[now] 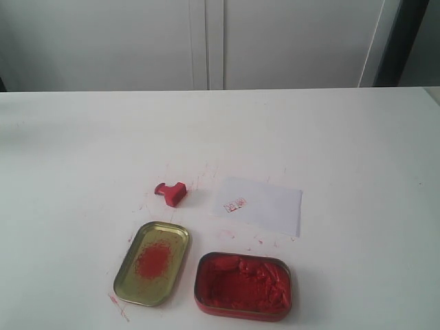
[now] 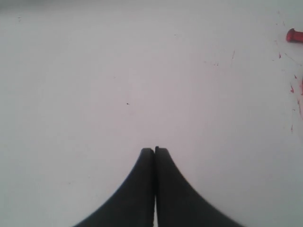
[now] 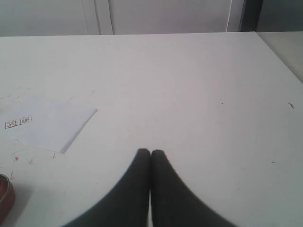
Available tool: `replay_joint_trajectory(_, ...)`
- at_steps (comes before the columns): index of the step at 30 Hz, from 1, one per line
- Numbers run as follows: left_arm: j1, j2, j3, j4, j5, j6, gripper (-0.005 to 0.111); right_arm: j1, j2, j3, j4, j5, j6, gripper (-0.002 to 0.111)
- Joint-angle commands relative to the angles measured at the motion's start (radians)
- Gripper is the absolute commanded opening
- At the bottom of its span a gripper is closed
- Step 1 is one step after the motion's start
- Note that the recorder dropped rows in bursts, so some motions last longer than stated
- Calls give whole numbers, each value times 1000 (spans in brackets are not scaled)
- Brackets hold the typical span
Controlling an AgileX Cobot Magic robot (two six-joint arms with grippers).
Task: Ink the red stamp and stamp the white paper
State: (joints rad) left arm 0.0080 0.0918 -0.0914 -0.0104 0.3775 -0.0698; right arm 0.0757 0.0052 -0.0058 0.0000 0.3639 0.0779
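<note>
Tips of left claw and right claw pressed together above table

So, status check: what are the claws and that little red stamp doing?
Shut and empty: left gripper, right gripper. Tipped over, red stamp lies beside white paper, not touching. Paper bears red imprint. Nearby gold tin, red paste tin, nothing blocking.

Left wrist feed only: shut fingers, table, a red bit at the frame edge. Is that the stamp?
Observer: Yes. The red stamp lies on the table beside the white paper, not touching it.
Operator: Paper marked?
Observer: Yes, it has one red imprint near the end facing the stamp.
Operator: Other arm?
Observer: The right gripper is shut and empty, over the table.
</note>
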Motion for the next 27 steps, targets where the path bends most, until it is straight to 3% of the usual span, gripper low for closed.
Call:
replay_joint_trajectory(1,22,-64,41,-4,-11,1,0,-7,-5,6,0,-15,5,0)
replay_joint_trajectory(4,22,-92,91,-4,-18,1,0,-7,-5,6,0,-15,5,0)
replay_joint_trajectory(27,22,-92,91,-2,-37,46,0,-7,-5,6,0,-15,5,0)
